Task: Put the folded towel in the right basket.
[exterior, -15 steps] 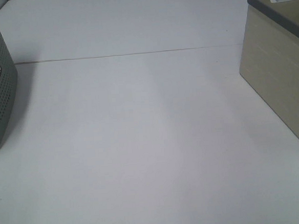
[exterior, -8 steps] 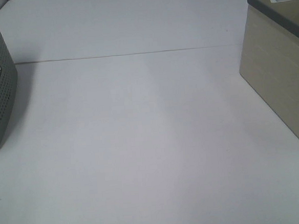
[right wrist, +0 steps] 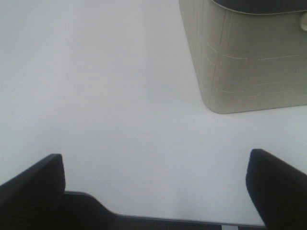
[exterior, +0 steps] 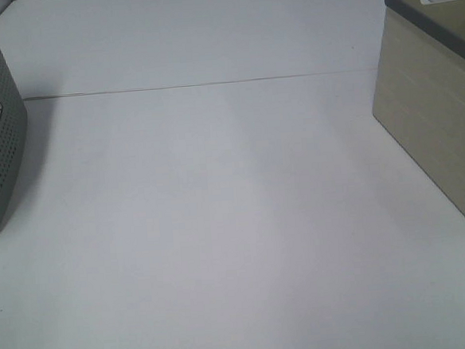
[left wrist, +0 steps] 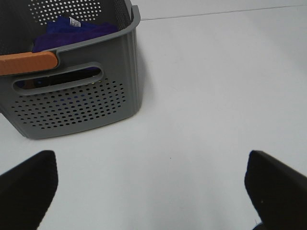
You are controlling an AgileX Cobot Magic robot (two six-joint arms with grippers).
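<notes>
Towel [left wrist: 79, 29], deep purple, white tag, bunched inside grey basket [left wrist: 120, 86]

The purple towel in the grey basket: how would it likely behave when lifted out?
The purple towel looks soft and bunched, so probably floppy and light. It may unfold or drag against the grey basket wall. The left tool is open, far from it.

Purple towel [left wrist: 76, 29] sits inside the grey basket [left wrist: 96, 96] ahead of left gripper [left wrist: 153, 191] — beige right basket [right wrist: 249, 57] upright, ahead of right gripper [right wrist: 153, 191].
</notes>
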